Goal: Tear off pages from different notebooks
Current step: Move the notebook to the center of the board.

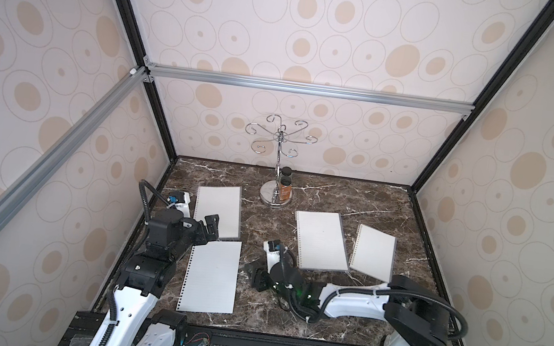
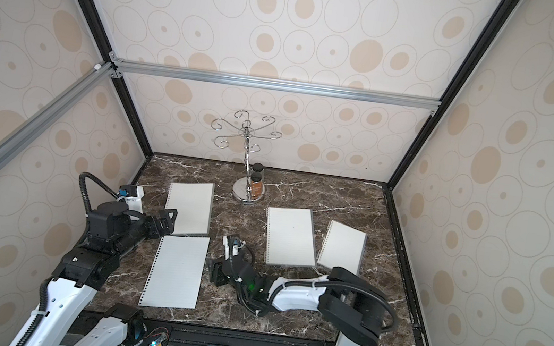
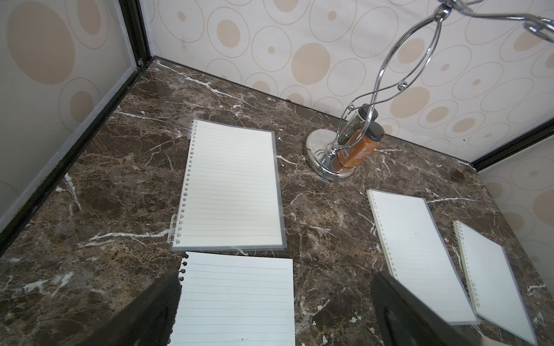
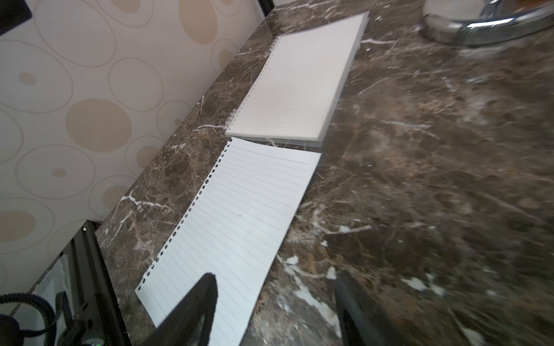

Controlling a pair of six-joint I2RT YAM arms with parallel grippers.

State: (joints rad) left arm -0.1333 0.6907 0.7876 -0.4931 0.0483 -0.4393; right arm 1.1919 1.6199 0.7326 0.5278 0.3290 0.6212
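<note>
- Two spice jars stand on the round base of the chrome hook stand (image 1: pixel 278 156) at the back of the counter (image 1: pixel 355 199). The front jar (image 3: pixel 359 148) holds orange-brown powder and the rear jar (image 3: pixel 353 121) holds something darker. Both have black lids on.
- Three spiral-bound notebooks lie flat on the counter, white lined paper facing up: the left notebook (image 1: pixel 219 210), the middle notebook (image 1: pixel 321 239) and the right notebook (image 1: pixel 374 252), which is set askew.
- One loose page (image 1: pixel 213 276) lies flat just in front of the left notebook, with punched holes along its left edge.
- The left gripper (image 1: pixel 212 225) hovers over the left notebook's near corner, its jaws spread wide and grasping nothing.
- The right gripper (image 1: pixel 254 276) sits low just right of the page, jaws parted and released. No finger touches the page.
</note>
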